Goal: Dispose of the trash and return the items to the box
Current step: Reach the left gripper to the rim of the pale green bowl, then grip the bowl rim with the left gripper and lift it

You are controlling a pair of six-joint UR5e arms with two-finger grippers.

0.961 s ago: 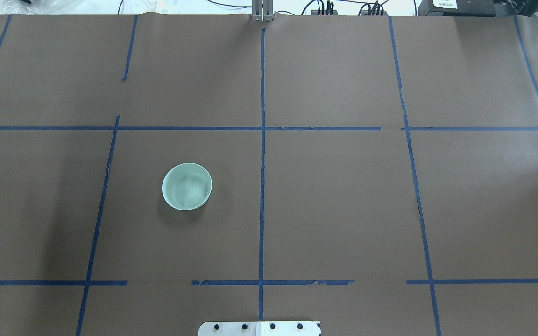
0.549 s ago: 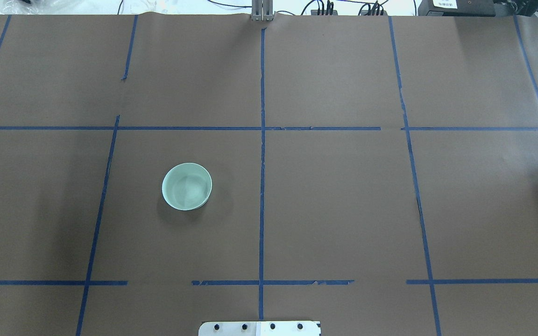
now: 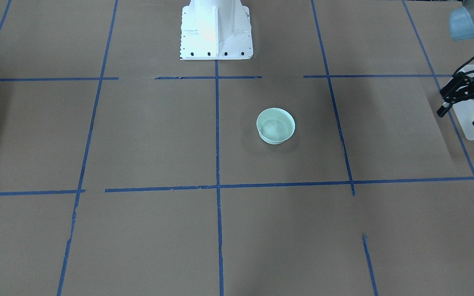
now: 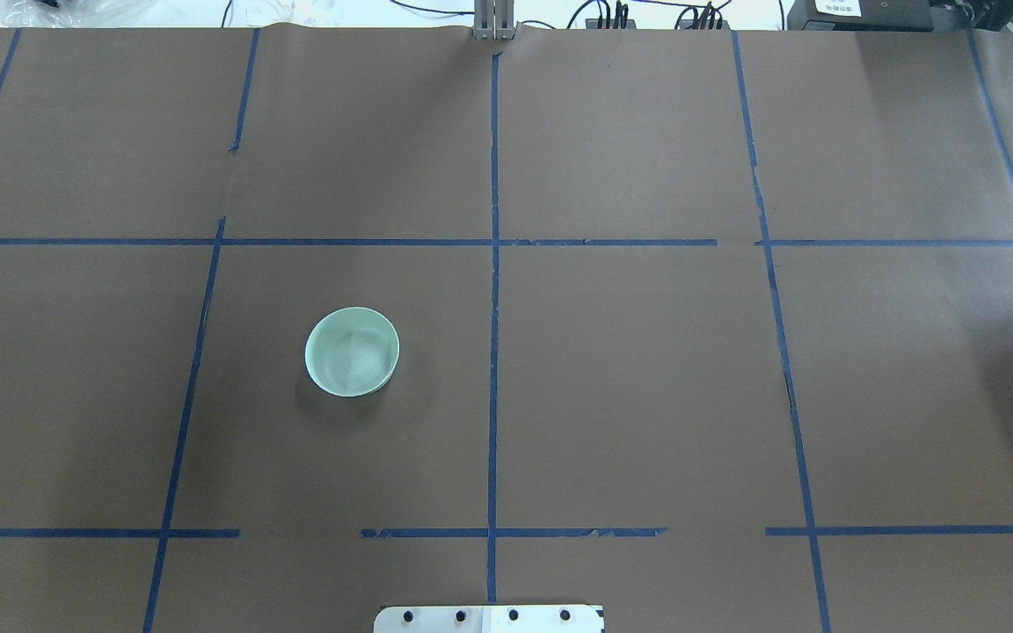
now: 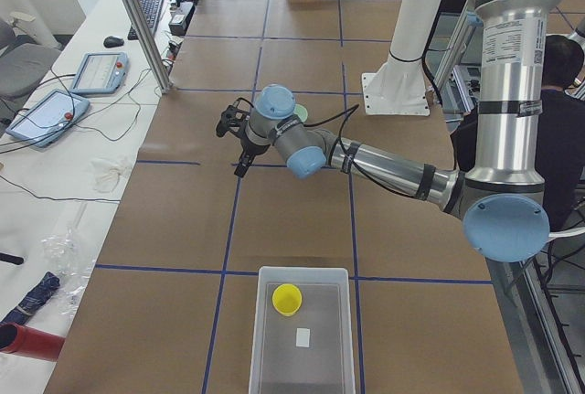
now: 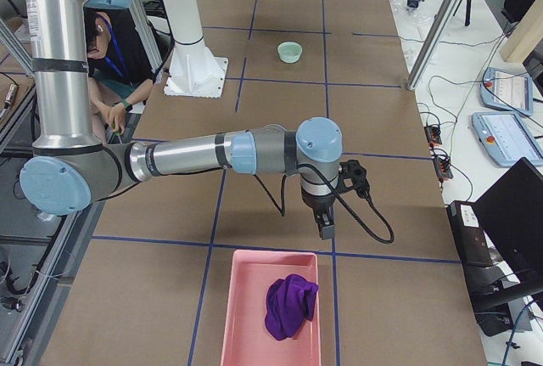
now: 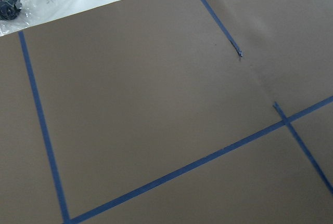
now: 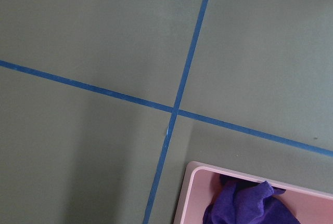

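The bowl [image 4: 352, 352] stands upright on the brown surface [image 4: 647, 396], open side up, and I see nothing inside it. It is in the square just to the robot's left of the middle tape line [image 4: 494, 352]. It is not far from the white base [image 3: 216, 33], and nothing touches it.

The box [image 5: 315, 367] is at the end of the surface on the robot's left, well apart from the bowl. The cup [image 5: 287, 299] is inside it, upright, in the half of the box that is closer to the bowl.

The left tool [image 3: 458, 118] hangs in the air over the surface, between the box and the bowl. Its two fingers [image 3: 442, 111] are spread wide and there is nothing between them. In the overhead view only one black fingertip shows at the left edge.

At the opposite end lies a pink tray [image 6: 246, 323] with a crumpled purple cloth [image 6: 291, 305] in it. The right arm reaches out high over the surface. The right tool [image 6: 326, 228] points down just beside the tray's edge. I see this tool only from the side, but it is released. Its wrist camera looks at a tape crossing and at one corner of the tray with the cloth.
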